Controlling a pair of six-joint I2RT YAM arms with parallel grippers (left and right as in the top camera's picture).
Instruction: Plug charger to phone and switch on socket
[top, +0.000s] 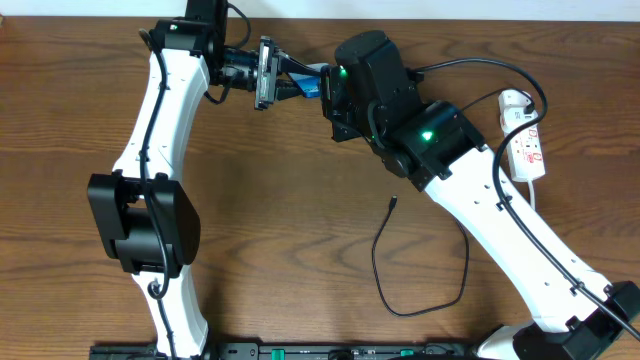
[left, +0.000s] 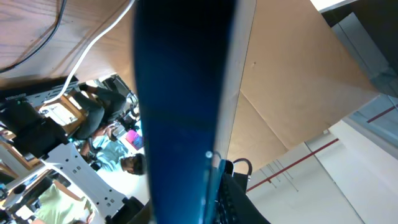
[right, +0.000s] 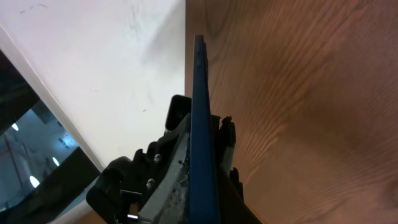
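Note:
The phone (top: 303, 87), blue-screened, hangs edge-on above the far middle of the table, held between both grippers. My left gripper (top: 285, 84) reaches in from the left, and its fingers lie against both faces of the phone (left: 180, 93). My right gripper (top: 330, 97) is shut on the phone's (right: 202, 143) other end, one finger on each side of the thin blue edge. The charger (top: 381, 268) lies loose on the wood in a loop, its plug tip (top: 394, 202) free. The socket (top: 527, 150), a white strip with red marks, lies at the far right, away from both grippers.
The socket's white cord (top: 537, 195) runs down beside the right arm. The left arm's black base joint (top: 145, 220) stands at the left. A black rail (top: 300, 351) runs along the table's near edge.

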